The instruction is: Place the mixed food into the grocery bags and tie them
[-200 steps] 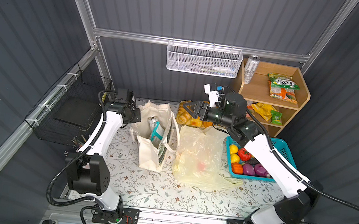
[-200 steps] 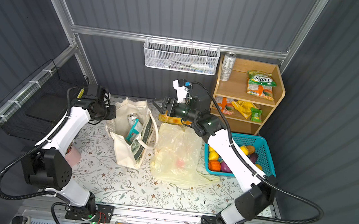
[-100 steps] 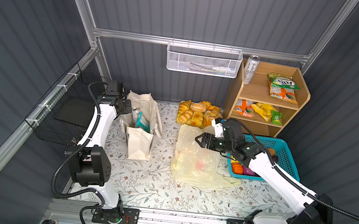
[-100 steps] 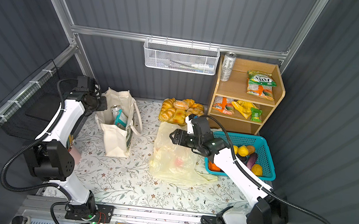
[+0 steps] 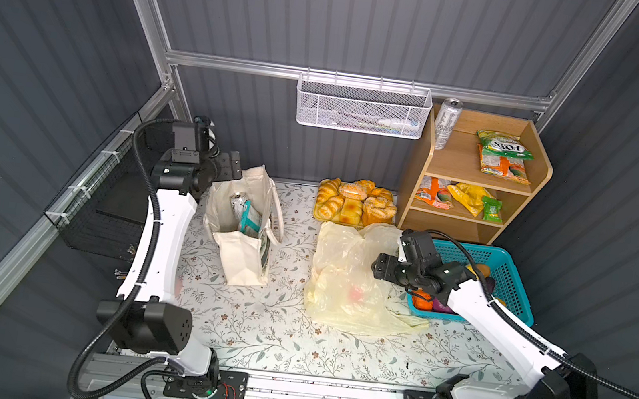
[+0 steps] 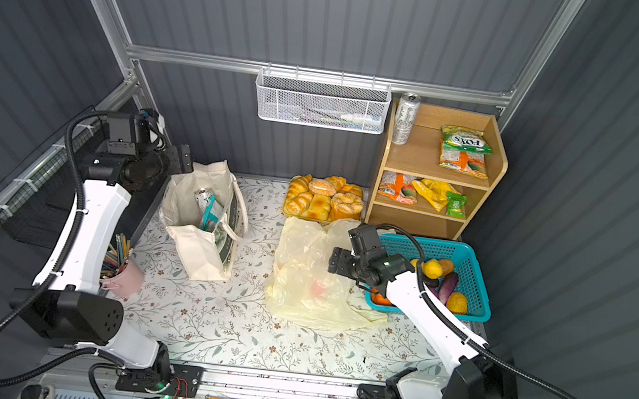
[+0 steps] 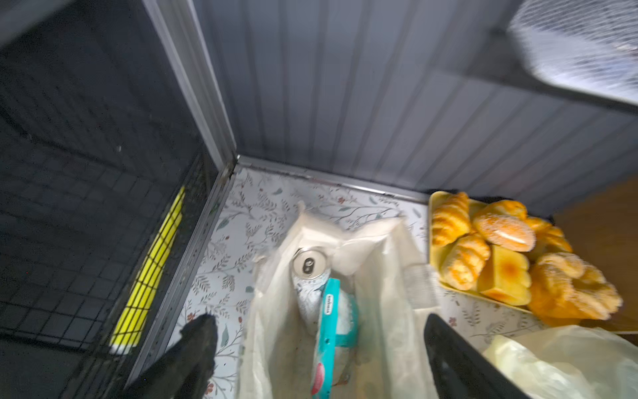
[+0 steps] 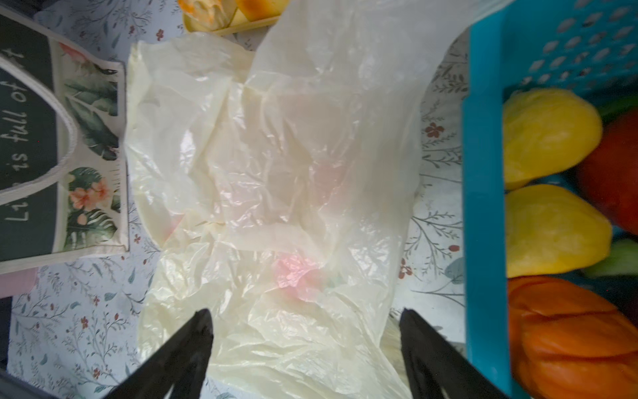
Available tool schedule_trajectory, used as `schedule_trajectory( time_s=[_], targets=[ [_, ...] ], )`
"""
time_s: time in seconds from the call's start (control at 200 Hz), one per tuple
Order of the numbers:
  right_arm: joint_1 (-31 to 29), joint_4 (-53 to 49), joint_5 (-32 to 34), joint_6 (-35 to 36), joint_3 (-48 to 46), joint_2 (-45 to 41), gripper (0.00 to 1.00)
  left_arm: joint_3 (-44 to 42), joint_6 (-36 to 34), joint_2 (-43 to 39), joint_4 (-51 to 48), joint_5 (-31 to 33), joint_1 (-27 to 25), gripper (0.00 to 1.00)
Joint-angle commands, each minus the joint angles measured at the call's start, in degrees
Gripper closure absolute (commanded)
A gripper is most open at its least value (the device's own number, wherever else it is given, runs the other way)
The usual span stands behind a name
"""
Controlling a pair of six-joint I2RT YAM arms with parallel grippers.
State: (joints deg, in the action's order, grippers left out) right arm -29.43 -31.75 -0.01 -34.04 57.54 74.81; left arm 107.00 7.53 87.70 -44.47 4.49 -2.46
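Note:
The cream canvas tote stands open at the back left, with a white can and a teal-and-white packet inside. My left gripper hovers open above the tote's mouth, holding nothing. The pale-yellow plastic bag lies crumpled mid-table. My right gripper is open just over the bag's right edge. Yellow lemons, a red fruit and an orange one sit in the teal basket. A tall white can stands on the shelf.
A yellow tray of bread sits at the back. The wooden shelf beside it holds snack packets. A white mesh basket hangs on the wall and a black wire basket on the left. A pink pencil cup stands by my left arm.
My left gripper dragged the tote toward the back left, then opened and let go. My right arm came down from the bread tray to the plastic bag's right edge.

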Motion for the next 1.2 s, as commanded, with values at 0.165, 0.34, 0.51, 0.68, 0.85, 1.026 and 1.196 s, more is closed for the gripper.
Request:
schedule_trajectory(
  time_s=[0.165, 0.34, 0.51, 0.68, 0.85, 1.026, 1.196],
  targets=[
    [-0.1, 3.2, -0.3, -7.4, -5.9, 3.3, 0.14, -4.2, 5.7, -4.0, -0.2, 1.6, -18.7, 0.06],
    [-1.6, 6.4, 3.9, -17.7, -8.2, 5.8, 0.12, -11.1, 8.6, -5.4, 2.6, 1.4, -22.6, 0.05],
    [-1.8, 9.1, 4.7, -23.3, -7.4, 10.8, 0.12, -14.7, 9.2, -5.8, 3.8, 0.2, -23.0, 0.05],
    [-1.8, 14.7, -0.3, -20.9, -5.4, 15.5, 0.18, -15.4, 8.4, -6.0, 3.6, 0.1, -23.0, 0.05],
    [-3.2, 17.1, -4.9, -18.5, -5.1, 12.2, 0.58, -15.3, 8.1, -6.6, 2.9, -0.6, -23.1, 0.05],
    [-5.3, 14.0, -7.2, -16.5, -2.8, 4.3, 0.99, -16.1, 8.1, -9.0, 0.1, -3.5, -23.1, 0.05],
    [-5.9, 14.2, -10.1, -15.2, 2.3, 0.5, 1.00, -19.0, 9.2, -11.8, -2.3, -8.7, -24.0, 0.08]
  ],
)
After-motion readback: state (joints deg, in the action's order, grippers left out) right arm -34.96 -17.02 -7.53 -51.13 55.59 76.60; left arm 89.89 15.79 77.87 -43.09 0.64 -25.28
